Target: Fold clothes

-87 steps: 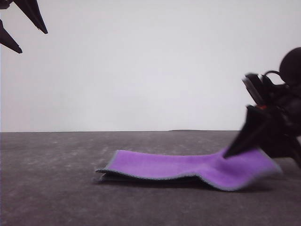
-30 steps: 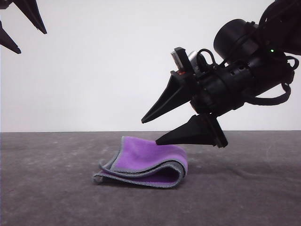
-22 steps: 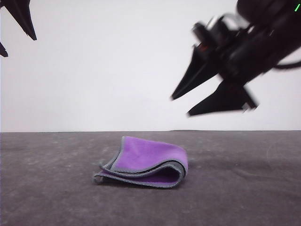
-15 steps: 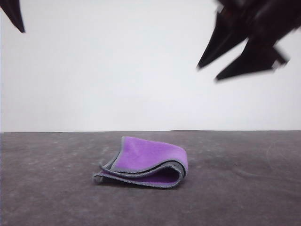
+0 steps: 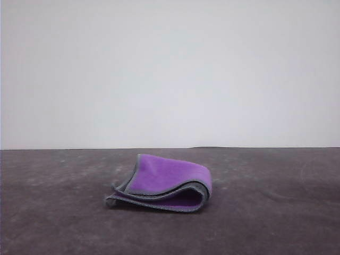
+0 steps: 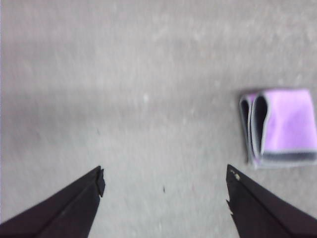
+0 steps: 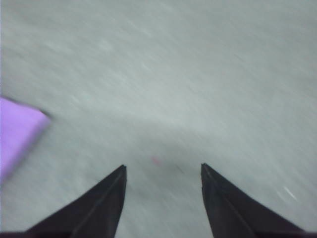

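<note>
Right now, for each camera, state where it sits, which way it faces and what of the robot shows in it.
Front view: low over the table, facing forward to a white wall; the folded purple cloth lies mid-table.
Left wrist view: on the left arm, looking down at the table; the open left gripper shows its two dark fingers, the cloth off to one side.
Right wrist view: on the right arm, blurred, looking down; the open right gripper shows, with a purple corner at the edge.
Shared: all three views show the cloth and the grey table.
</note>
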Controlling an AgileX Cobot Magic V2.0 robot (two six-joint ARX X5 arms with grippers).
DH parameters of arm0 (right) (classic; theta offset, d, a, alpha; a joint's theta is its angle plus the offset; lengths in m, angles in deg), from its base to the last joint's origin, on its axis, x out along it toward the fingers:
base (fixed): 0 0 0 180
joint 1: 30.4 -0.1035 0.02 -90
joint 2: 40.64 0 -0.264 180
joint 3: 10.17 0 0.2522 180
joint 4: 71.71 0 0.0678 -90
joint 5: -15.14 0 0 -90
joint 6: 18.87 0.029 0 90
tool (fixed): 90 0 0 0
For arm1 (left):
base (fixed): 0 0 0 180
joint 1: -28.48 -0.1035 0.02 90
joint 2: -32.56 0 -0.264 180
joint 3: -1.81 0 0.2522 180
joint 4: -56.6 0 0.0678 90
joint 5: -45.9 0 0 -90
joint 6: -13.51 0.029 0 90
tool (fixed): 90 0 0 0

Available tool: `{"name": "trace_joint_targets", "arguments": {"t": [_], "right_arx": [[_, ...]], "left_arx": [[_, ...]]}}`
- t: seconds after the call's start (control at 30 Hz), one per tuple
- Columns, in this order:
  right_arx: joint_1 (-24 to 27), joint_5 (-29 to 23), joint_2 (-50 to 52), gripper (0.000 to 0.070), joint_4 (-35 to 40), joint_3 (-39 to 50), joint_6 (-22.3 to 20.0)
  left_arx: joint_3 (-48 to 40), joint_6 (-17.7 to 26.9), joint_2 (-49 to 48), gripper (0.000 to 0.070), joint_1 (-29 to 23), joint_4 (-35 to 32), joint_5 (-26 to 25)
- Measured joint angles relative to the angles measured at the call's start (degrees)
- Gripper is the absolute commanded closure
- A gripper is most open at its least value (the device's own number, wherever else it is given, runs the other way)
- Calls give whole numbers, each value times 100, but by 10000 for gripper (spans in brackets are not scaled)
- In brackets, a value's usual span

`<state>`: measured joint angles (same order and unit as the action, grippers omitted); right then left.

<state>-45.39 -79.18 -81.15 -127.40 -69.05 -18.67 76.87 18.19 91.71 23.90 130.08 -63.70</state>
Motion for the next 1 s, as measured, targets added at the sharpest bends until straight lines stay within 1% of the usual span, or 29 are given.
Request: {"name": "trace_joint_targets", "arguments": {"t": [0.1, 0.23, 0.27, 0.3, 0.33, 0.37, 0.4, 0.43, 0.47, 0.63, 0.8, 1.0], "right_arx": [[96, 26, 41, 458, -111, 0, -66], [123, 214, 41, 502, -121, 0, -165], [123, 254, 42, 521, -121, 0, -177], [123, 282, 40, 571, -119, 0, -186], [123, 297, 40, 646, -120, 0, -187], [123, 309, 40, 699, -121, 0, -188], [123, 318, 42, 694, -121, 0, -193], [123, 324, 41, 694, -121, 0, -193], [123, 328, 40, 694, -121, 0, -193], [123, 304, 41, 694, -89, 0, -192], [123, 295, 42, 694, -71, 0, -168], [123, 295, 42, 694, -71, 0, -151]], "left_arx": [[-439, -48, -15, 225, 0, -148, 0], [-699, -112, 0, 230, 0, -300, 0], [-710, -123, 1, 253, 0, -337, 0], [-710, -133, 3, 317, 0, -388, 0], [-710, -134, 3, 457, 0, -436, -5], [-710, -133, 3, 587, 0, -475, -12], [-710, -135, 3, 667, 0, -493, -22], [-710, -140, 3, 691, 0, -521, -28], [-710, -145, 3, 700, 0, -549, -35], [-710, -158, 3, 700, 0, -675, -118], [-710, -419, 3, 700, 0, -686, -122], [-710, -486, 3, 700, 0, -686, -125]]}}
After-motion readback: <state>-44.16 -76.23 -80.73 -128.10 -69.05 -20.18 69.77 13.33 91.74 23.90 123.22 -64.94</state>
